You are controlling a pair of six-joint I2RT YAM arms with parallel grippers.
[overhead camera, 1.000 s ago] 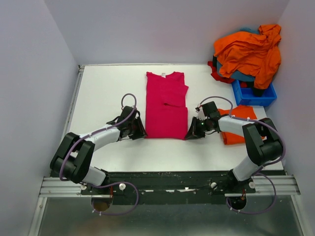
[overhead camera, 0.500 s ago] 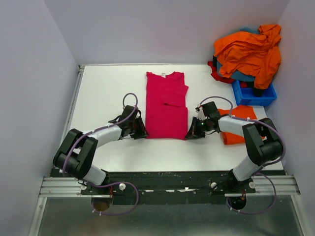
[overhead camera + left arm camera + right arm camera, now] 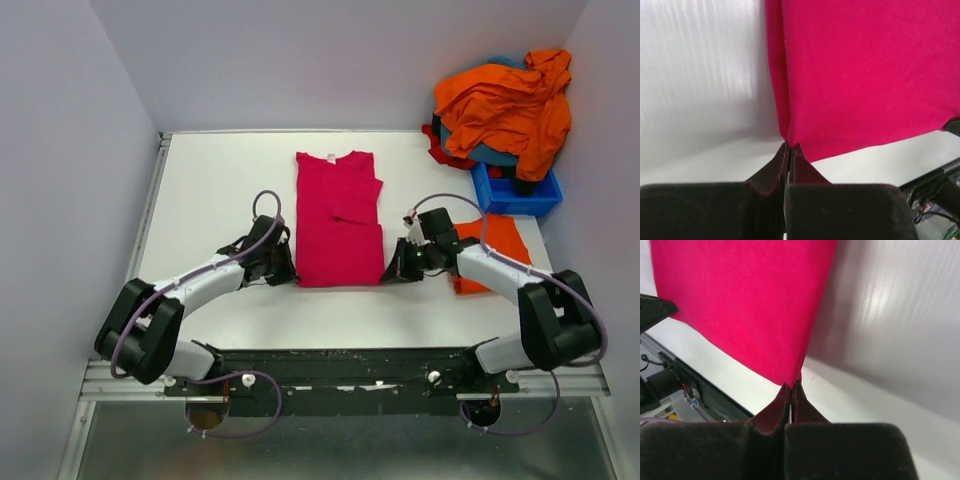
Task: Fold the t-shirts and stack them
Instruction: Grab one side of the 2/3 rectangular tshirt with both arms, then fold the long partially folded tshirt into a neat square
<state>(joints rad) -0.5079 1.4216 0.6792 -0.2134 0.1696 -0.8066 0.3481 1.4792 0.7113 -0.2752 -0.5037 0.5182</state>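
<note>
- White counter [image 3: 220, 180] fills the space between pale walls, with both arm bases bolted along its near edge.
- Nearest the bases, the left fingers [image 3: 788, 152] are pressed fully together on the near left hem corner of the pink t-shirt [image 3: 338, 225]. No gap shows between them, and the cloth puckers up into the pinch.
- The right fingers [image 3: 791, 390] are likewise clamped tight on the near right hem corner, the fabric drawn to a point at their tips.
- That pink t-shirt lies flat in the middle of the counter as a long narrow panel, sleeves tucked in, hem toward the arms and collar at the far end.
- It looks light, thin and limp, so I judge it will sag between the two holds and offer no stiffness. The corners seem the right places to hold it, provided each pinch has caught every layer; a loose under-layer could slip out and spoil the fold.
- Both corners probably need to travel in step toward the collar, or the panel will skew.
- To the right, a folded orange t-shirt [image 3: 500, 235] lies partly under the right arm.
- Farthest, at the back right corner, a heap of t-shirts [image 3: 505, 100], mostly orange with teal and red showing, spills over a blue bin [image 3: 530, 203].
</note>
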